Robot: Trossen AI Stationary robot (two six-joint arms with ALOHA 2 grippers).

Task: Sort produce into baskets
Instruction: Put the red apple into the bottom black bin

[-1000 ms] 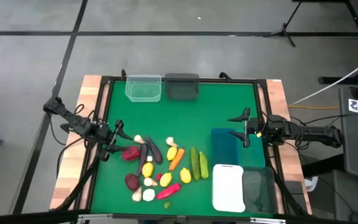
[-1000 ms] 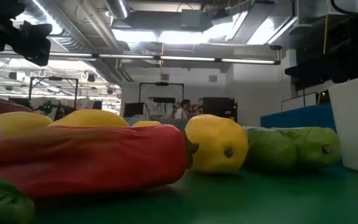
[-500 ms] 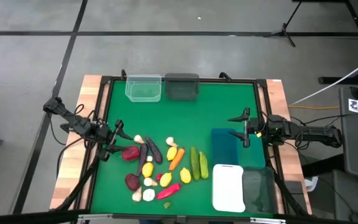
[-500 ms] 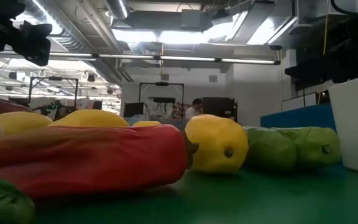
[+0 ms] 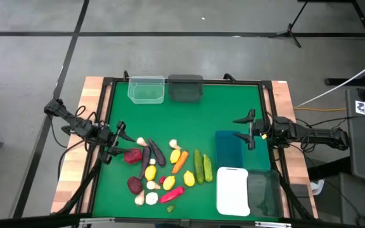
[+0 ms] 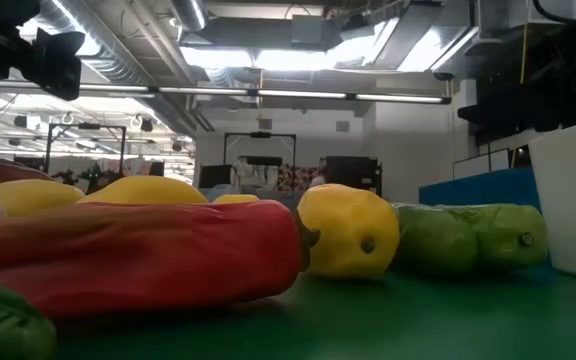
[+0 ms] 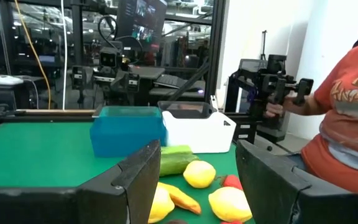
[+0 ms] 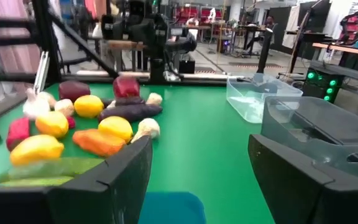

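The produce lies in a loose heap on the green table, near its front centre: yellow lemons (image 5: 150, 171), white bulbs (image 5: 141, 142), green cucumbers (image 5: 199, 166), an orange carrot (image 5: 180, 161), a red pepper (image 5: 172, 194) and dark purple pieces (image 5: 155, 152). The clear basket (image 5: 146, 88) and dark grey basket (image 5: 185, 88) stand at the far edge. The blue basket (image 5: 232, 150), white basket (image 5: 232, 190) and dark translucent basket (image 5: 263, 192) stand at the right. My left gripper (image 5: 115, 143) is open at the heap's left. My right gripper (image 5: 248, 130) is open beside the blue basket.
The table has a raised black frame around the green mat (image 5: 201, 120). A person in an orange shirt (image 7: 347, 124) shows beyond the table in the left wrist view. Bare mat lies between the heap and the far baskets.
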